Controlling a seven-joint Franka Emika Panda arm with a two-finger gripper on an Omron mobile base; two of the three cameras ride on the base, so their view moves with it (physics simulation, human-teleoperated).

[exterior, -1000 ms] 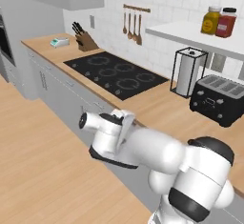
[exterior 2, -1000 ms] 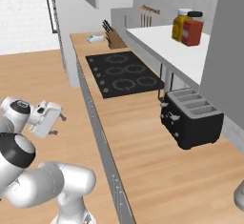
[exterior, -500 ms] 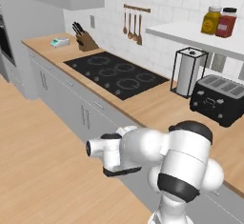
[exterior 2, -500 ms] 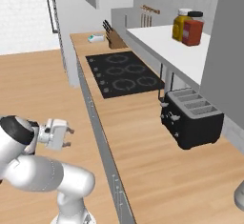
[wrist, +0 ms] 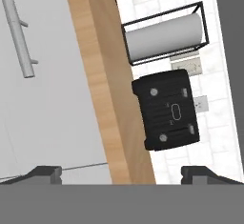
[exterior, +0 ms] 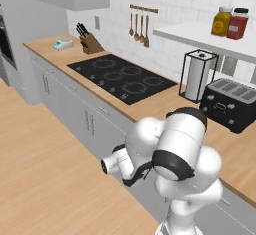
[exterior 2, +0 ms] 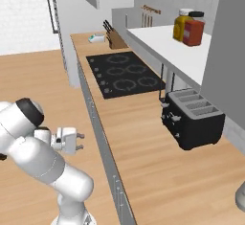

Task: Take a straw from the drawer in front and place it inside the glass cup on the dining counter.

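My gripper [exterior 2: 79, 141] hangs low in front of the wall cabinets, its open jaws pointing at the grey fronts with nothing between them. In the hand view the gripper [wrist: 125, 173] faces a light-grey drawer [wrist: 52, 99] front that is shut, with its slim bar handle [wrist: 19, 37] at the upper left. That view is rolled, so the wood counter edge [wrist: 102, 89] runs top to bottom. The straw is hidden. The glass cup and the dining counter are out of view.
On the wall counter [exterior: 150, 110] stand a black toaster [exterior: 231, 104] and a paper towel roll in a wire holder [exterior: 197, 75]. Further left are the black hob [exterior: 122, 78] and a knife block [exterior: 90, 43]. A wood floor [exterior: 45, 174] lies open to the left.
The arm has swung down and folded in. The hand has dropped lower and turned toward the cabinet fronts. Its jaws stay open.
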